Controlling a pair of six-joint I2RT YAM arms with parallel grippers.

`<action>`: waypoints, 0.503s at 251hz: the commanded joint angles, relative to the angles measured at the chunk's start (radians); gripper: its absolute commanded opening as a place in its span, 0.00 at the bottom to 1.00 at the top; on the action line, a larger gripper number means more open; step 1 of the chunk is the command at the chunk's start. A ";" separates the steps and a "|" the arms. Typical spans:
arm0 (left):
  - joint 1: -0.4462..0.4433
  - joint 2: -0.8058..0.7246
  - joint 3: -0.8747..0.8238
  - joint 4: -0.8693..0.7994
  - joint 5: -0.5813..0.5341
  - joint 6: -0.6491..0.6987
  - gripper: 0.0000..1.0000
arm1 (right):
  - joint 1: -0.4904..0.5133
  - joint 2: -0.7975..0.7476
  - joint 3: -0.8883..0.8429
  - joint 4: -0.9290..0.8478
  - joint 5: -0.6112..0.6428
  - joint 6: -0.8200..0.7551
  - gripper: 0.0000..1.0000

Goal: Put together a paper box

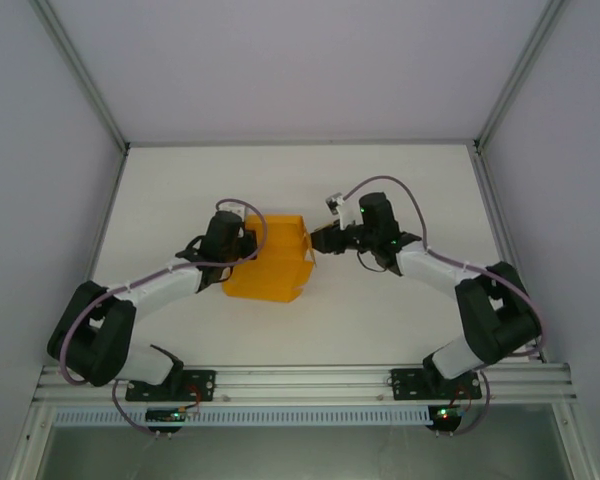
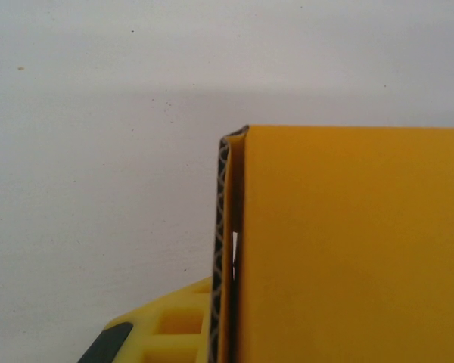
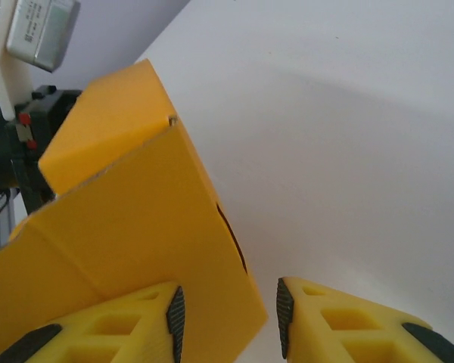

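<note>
Left gripper [image 1: 246, 243] is pinching the box [image 1: 270, 268] by its left wall, mid-table [image 1: 400, 190]. One finger [image 2: 178, 329] is pressing the fluted edge (its partner hidden behind card). Box: matte orange-yellow corrugated card, half-formed, creases crisp. Right gripper [image 3: 228, 321] is gaping around a flap [image 3: 159, 227] corner, not biting. It is probably best closing near the crease and folding slowly while left anchors.
</note>
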 commanded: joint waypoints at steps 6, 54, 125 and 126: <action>0.003 0.001 0.016 0.030 0.010 -0.004 0.02 | 0.042 0.065 0.060 0.087 -0.010 0.088 0.39; 0.003 0.003 0.024 0.011 -0.039 -0.032 0.02 | 0.097 0.104 0.109 0.034 0.112 0.083 0.39; 0.003 0.009 0.027 0.000 -0.100 -0.078 0.02 | 0.167 0.091 0.125 -0.016 0.279 0.068 0.45; 0.004 0.009 0.027 -0.001 -0.101 -0.078 0.02 | 0.168 0.090 0.124 -0.018 0.279 0.067 0.45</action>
